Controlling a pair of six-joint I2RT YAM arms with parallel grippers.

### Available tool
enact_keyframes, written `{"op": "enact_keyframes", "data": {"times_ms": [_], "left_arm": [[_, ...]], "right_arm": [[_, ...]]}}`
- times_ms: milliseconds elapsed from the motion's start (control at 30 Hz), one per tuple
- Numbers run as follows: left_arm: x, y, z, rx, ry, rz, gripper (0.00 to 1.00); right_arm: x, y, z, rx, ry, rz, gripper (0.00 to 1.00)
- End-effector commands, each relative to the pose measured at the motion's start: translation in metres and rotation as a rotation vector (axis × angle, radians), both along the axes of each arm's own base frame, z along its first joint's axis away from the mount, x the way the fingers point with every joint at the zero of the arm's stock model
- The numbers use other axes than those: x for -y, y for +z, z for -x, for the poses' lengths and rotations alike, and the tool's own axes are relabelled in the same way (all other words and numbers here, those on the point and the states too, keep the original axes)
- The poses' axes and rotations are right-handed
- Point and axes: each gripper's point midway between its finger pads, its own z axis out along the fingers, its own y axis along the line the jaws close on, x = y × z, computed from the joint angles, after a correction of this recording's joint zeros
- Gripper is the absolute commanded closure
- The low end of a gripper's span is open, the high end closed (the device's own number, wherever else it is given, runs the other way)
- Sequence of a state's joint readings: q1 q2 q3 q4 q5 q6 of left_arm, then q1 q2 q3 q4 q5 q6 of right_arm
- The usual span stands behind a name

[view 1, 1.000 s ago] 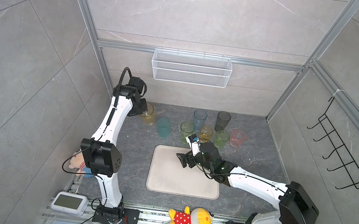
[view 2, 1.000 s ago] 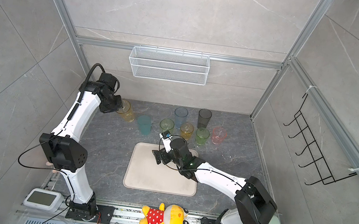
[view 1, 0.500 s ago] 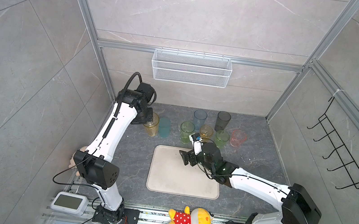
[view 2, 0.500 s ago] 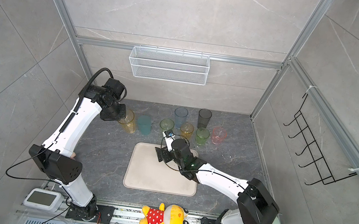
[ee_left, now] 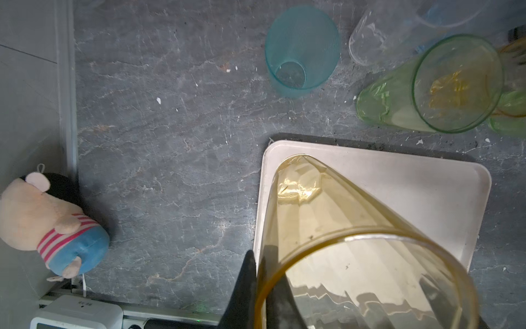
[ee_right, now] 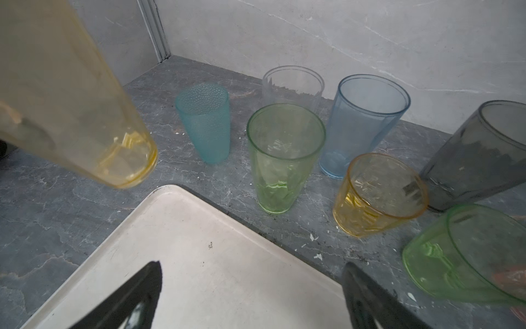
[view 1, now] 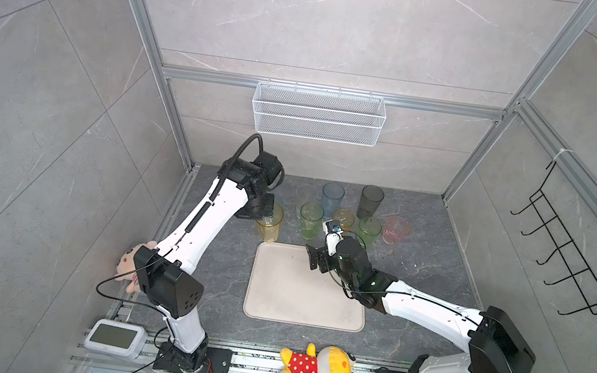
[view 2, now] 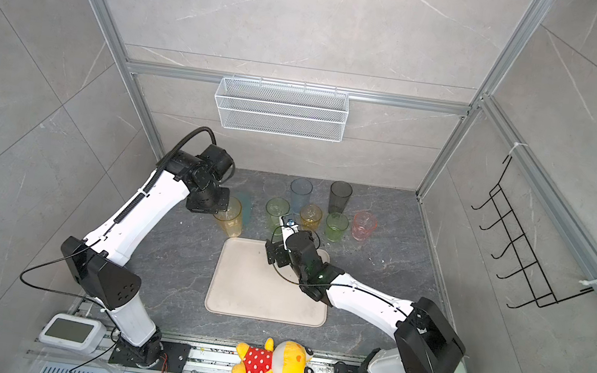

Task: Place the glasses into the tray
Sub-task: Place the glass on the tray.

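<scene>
The tray (view 1: 298,297) under my right jaws is bare: nothing placed yet. Those jaws hang spread wide over its far edge. My left jaws pinch the rim of the tall yellow tumbler (view 1: 269,226), tilted in the air beside the tray's corner. Beyond both, eight more glasses (view 1: 311,220) stand on the tabletop (view 1: 437,253).

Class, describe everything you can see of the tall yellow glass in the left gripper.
The yellow glass is a tall, translucent, plastic-looking tumbler tapering to a faceted base. It is empty, with its mouth up. The left fingers pinch its rim wall, and nothing else seems to touch it. It looks lifted, hanging by the tray's corner.
</scene>
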State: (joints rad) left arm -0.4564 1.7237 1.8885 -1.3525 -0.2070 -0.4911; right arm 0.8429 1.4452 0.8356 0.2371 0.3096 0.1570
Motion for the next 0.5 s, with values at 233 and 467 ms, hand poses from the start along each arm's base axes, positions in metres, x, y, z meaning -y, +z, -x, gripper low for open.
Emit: {"op": "enact_keyframes", "data": {"times_ms": [233, 467], "left_arm": [[0.013, -0.037, -0.005, -0.022, 0.06, 0.051, 1.0], [0.014, -0.057, -0.008, -0.05, 0.067, 0.04, 1.0]], "right_arm": [[0.052, 0.005, -0.019, 0.002, -0.257, -0.042, 0.0], [0.077, -0.007, -0.031, -0.076, -0.347, -0.098, 0.0]]}}
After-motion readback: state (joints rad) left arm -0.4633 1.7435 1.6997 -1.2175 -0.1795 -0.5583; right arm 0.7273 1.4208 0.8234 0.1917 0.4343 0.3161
